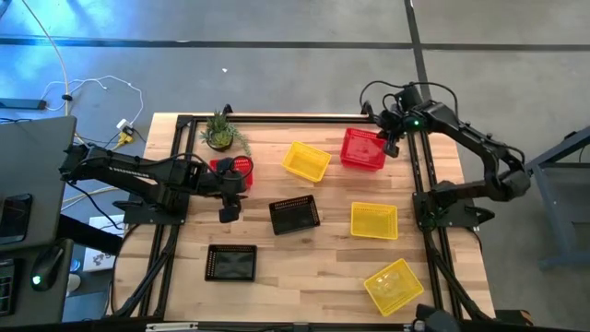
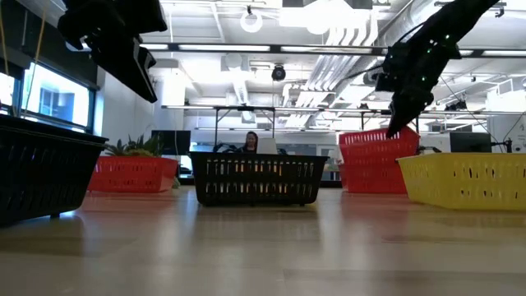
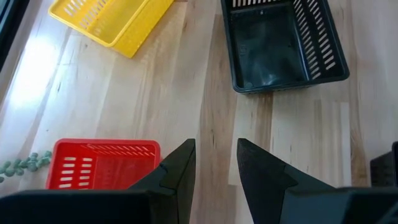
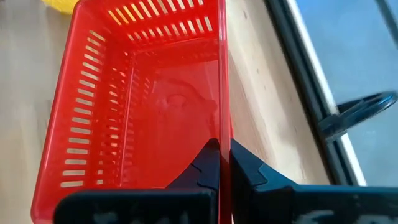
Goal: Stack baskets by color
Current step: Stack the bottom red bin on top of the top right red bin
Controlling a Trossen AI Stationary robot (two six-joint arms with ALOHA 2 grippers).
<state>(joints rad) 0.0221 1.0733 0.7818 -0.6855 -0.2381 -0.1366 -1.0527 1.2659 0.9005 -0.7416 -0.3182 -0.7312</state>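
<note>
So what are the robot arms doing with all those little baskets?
They're sorting baskets by color. The right gripper is pinching the wall of a red basket at the table's far right side. The left gripper hangs open over the wood, beside another red basket next to the plant. The yellow and black baskets lie scattered singly.

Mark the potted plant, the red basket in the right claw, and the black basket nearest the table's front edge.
potted plant [image 1: 220, 132], high view, its leaves.
red basket [image 1: 361, 149], high view, its floor.
black basket [image 1: 231, 263], high view, its floor.
</note>
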